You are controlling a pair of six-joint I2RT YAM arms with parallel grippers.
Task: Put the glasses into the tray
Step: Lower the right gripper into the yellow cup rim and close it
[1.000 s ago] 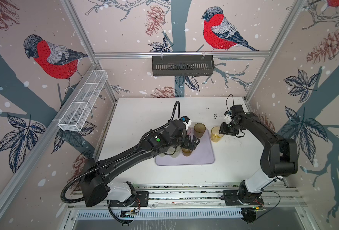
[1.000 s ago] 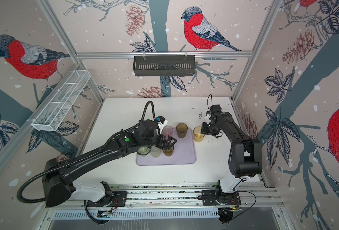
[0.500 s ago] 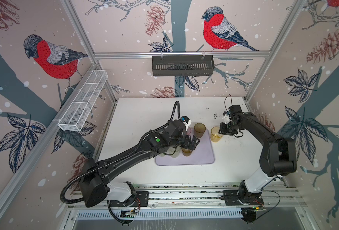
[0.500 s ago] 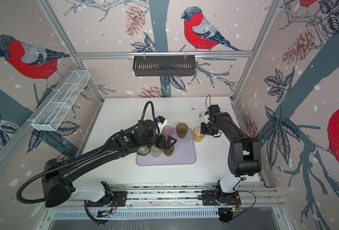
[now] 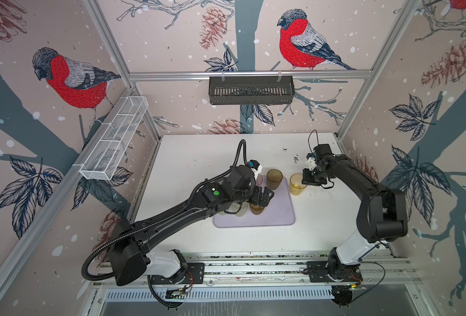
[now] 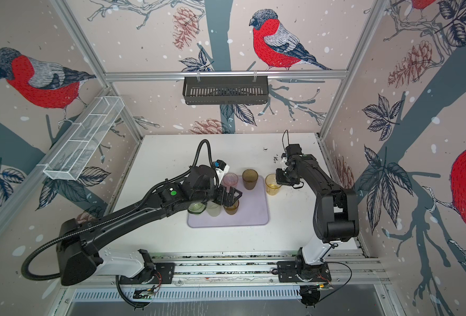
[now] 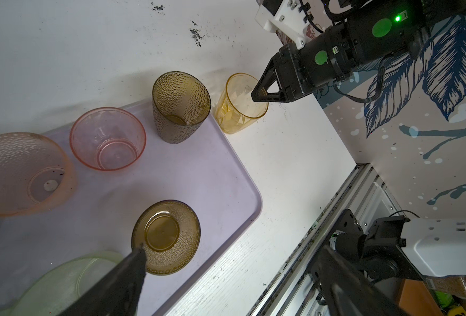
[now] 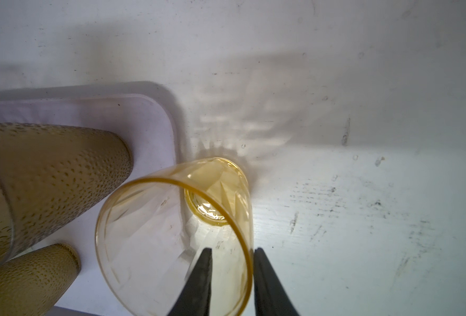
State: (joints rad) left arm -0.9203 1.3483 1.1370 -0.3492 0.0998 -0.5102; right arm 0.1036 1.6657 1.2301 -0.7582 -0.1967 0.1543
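Right gripper has narrowed astride the yellow glass wall, not yet pinching; glass stands on table at tray 2 o'clock corner, so finish the pinch, then lift above the rim.

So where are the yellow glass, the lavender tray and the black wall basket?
yellow-amber glass (image 5: 297, 185): in a top view, on its side wall.
lavender tray (image 5: 277, 214): in a top view, on its bare floor.
black slotted basket (image 5: 251, 91): in a top view, on its slotted front.

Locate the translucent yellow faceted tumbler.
In both top views, the yellow tumbler stands on the white table just off the lavender tray's right edge, beside a brown dimpled tumbler.
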